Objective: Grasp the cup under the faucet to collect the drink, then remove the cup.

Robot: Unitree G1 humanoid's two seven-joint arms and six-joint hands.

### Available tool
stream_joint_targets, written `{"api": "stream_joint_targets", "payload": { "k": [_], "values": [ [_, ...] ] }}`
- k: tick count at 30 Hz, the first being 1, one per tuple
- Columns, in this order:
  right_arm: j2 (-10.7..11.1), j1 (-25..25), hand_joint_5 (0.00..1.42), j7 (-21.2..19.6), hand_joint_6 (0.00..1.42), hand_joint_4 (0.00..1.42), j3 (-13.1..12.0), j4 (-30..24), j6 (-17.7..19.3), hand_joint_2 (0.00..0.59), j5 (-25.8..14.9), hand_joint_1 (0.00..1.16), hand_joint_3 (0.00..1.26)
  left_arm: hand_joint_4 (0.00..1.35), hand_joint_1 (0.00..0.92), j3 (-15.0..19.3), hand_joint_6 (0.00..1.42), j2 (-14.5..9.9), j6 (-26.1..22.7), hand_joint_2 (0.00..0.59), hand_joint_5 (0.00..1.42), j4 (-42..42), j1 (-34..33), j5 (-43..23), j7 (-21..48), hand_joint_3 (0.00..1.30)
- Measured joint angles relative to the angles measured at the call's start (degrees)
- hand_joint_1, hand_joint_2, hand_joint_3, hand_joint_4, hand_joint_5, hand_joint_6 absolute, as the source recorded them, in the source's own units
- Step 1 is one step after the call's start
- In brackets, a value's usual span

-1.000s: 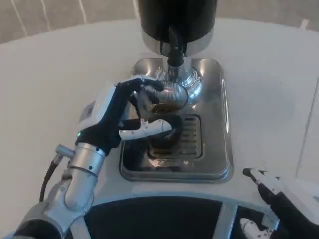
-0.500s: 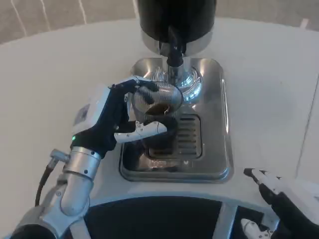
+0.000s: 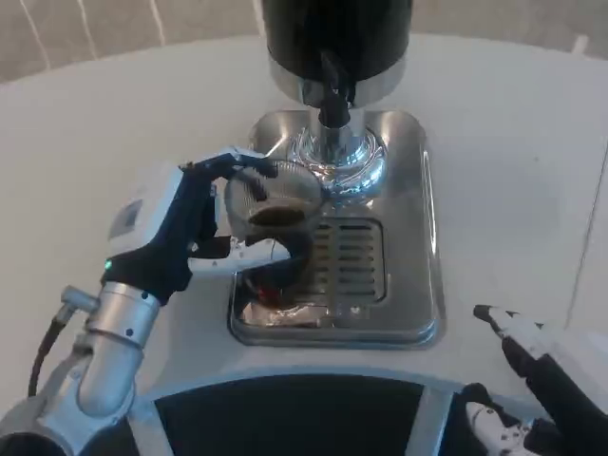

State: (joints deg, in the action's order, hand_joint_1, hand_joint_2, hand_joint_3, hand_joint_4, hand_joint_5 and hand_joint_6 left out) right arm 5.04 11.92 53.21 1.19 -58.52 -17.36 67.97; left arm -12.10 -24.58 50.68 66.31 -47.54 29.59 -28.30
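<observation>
Now, starting from the left, the left hand (image 3: 185,237) reaches in over the white table (image 3: 85,142) with its silver forearm slanting up from the lower left corner. Its fingers (image 3: 242,166) curl around the far side of the cup (image 3: 273,220), while the thumb wraps the near side, so the hand is clamped on the cup. That cup is clear glass with dark drink inside, and it sits raised in the grip above the left part of the steel tray (image 3: 427,237), tilted a little. Just beyond the fingertips, up and to the right, stands the shiny base of the dispenser, and the black faucet (image 3: 332,95) hangs from the dark dispenser body (image 3: 337,33) above it; the cup's rim is beside the faucet's line, to its left, not under it. Right of the thumb lies the slotted grate (image 3: 351,261) of the tray. Well apart, at the lower right corner, the right hand (image 3: 541,380) hovers above the table edge; one finger (image 3: 499,318) points up and left, the others are spread, and it holds nothing.
</observation>
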Motion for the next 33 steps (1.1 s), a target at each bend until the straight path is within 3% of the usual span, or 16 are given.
{"api": "stream_joint_targets", "payload": {
  "k": [5,19,33],
  "values": [
    [0.35,-1.49,0.0,-0.7,0.0,0.0,-0.4,0.04,0.61,0.544,-0.83,0.23,0.02,1.05,0.58,0.34,1.42,-1.99,0.56,0.024,1.35,-0.53,0.91,-0.01,0.03,0.97],
    [3.78,-5.77,0.0,-1.41,0.0,0.0,-2.3,2.61,0.98,0.532,-2.46,0.21,0.01,1.06,0.586,5.57,1.42,-6.09,1.82,0.013,1.35,-4.35,6.75,-3.17,2.3,0.97],
    [4.22,-8.76,0.0,-2.42,0.0,0.0,1.54,6.59,1.01,0.537,-1.83,0.2,0.01,1.07,0.592,10.65,1.42,-7.45,2.92,0.005,1.35,-9.4,11.88,-7.85,7.46,0.97]
  ]
}}
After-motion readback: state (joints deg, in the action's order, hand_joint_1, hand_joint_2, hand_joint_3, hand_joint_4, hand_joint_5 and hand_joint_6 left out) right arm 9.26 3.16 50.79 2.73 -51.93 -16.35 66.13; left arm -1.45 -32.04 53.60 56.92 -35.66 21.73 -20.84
